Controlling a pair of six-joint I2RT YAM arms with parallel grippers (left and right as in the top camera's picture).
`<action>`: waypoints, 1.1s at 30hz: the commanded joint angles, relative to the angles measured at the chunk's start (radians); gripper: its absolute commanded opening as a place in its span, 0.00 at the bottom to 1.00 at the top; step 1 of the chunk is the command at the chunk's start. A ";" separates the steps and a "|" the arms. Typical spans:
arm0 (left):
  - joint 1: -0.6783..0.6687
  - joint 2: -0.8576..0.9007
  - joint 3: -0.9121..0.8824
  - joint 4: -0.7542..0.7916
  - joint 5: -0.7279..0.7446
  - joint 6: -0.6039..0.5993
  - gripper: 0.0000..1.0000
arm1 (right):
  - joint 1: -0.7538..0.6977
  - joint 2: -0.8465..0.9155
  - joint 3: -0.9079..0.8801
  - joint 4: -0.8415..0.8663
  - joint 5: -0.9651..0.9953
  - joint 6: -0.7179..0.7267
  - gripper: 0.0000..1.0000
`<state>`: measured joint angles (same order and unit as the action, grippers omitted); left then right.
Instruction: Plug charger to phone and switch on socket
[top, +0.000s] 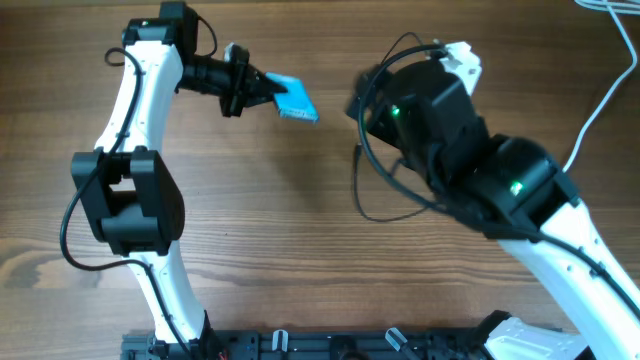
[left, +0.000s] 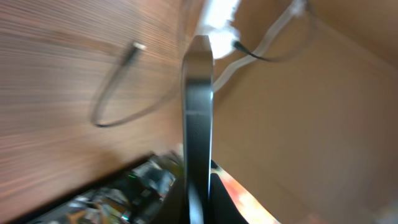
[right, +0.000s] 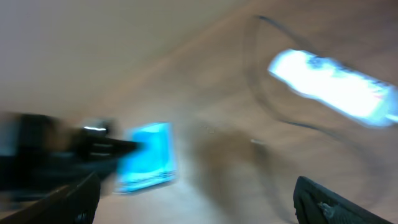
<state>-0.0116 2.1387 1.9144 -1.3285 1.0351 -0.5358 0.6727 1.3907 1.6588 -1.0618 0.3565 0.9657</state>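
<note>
The left gripper (top: 268, 92) is clamped on one end of the phone (top: 296, 99), holding the teal-screened handset tilted over the far side of the wooden table (top: 300, 260). The left wrist camera sees the phone edge-on, as a thin dark slab rising straight out of the closed fingers (left: 200, 198). Across the table, the right arm's bulky black wrist hangs over the socket (top: 463, 58), so from overhead only one rounded white end of the strip shows beyond it. The socket's thick white cord (top: 600, 95) trails off toward the far right corner. From the right wrist camera, badly blurred, the right gripper (right: 196, 186) stands wide open and holds nothing, its two dark fingertips sitting at the bottom corners of the view. The same blurred view shows the strip as a bright white bar on the right and the phone as a blue patch on the left. The charger (left: 136, 46) lies loose on the wood between the two arms, its thin black cable curling in an open loop. Its small tip rests on the table, well apart from the phone. The switches on the strip cannot be made out in any view.
</note>
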 joint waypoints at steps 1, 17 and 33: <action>-0.008 -0.129 0.024 -0.019 -0.300 0.002 0.04 | -0.064 0.070 -0.029 -0.065 -0.042 -0.157 1.00; 0.003 -0.358 0.015 -0.195 -1.082 -0.232 0.04 | -0.116 0.556 -0.062 -0.003 -0.331 -0.334 1.00; -0.029 -0.358 0.014 -0.248 -1.081 -0.232 0.04 | -0.116 0.665 -0.063 0.032 -0.330 -0.337 1.00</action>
<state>-0.0185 1.7840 1.9202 -1.5749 -0.0299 -0.7479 0.5583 2.0426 1.5982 -1.0283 0.0368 0.6411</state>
